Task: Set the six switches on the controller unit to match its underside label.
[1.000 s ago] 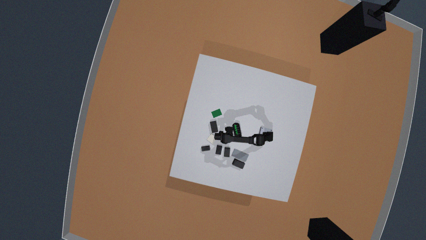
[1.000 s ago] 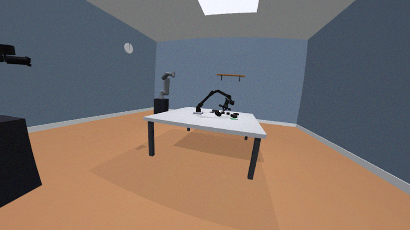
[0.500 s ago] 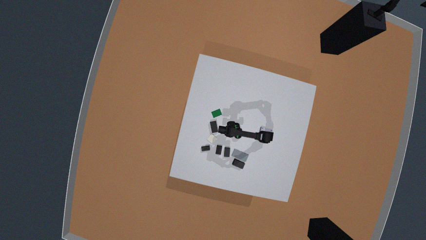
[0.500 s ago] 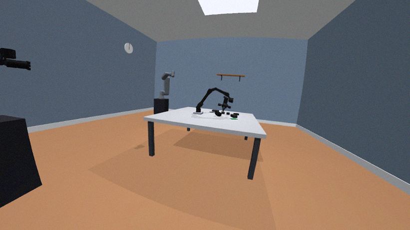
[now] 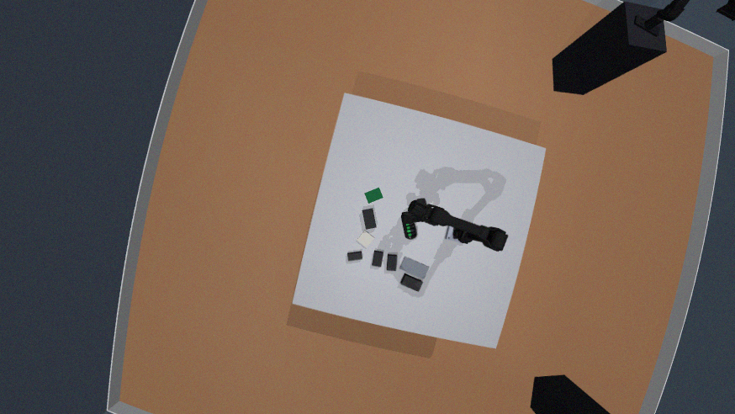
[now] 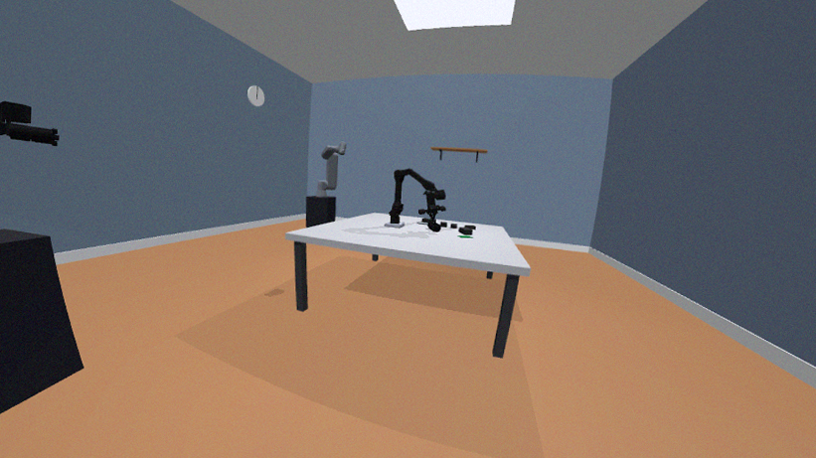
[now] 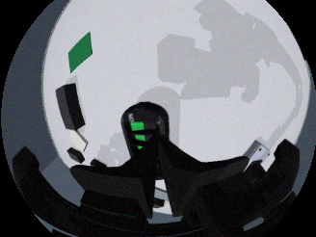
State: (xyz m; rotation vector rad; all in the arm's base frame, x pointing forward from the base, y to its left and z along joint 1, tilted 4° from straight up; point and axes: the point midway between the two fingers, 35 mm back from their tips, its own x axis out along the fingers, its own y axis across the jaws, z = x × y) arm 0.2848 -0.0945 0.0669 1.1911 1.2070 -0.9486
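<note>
The dark grey controller unit (image 5: 409, 231) (image 7: 144, 113) is on the bench with its switch side up, so its label is hidden. In the top view several green switch ends show in a row; the arm covers part of the unit. In the wrist view green ends show just above the fingertips, and the rest of the row is behind them. My gripper (image 7: 157, 137) is shut and empty. Its tips overlap the switch row in the wrist view; whether they touch a switch cannot be told.
A green plate (image 5: 373, 195) (image 7: 80, 52), a dark module (image 5: 369, 218) (image 7: 72, 106) and a cream tile (image 5: 365, 239) lie to the unit's left in the top view. Several dark blocks and a grey plate (image 5: 414, 267) lie below it. My arm's base is to its right.
</note>
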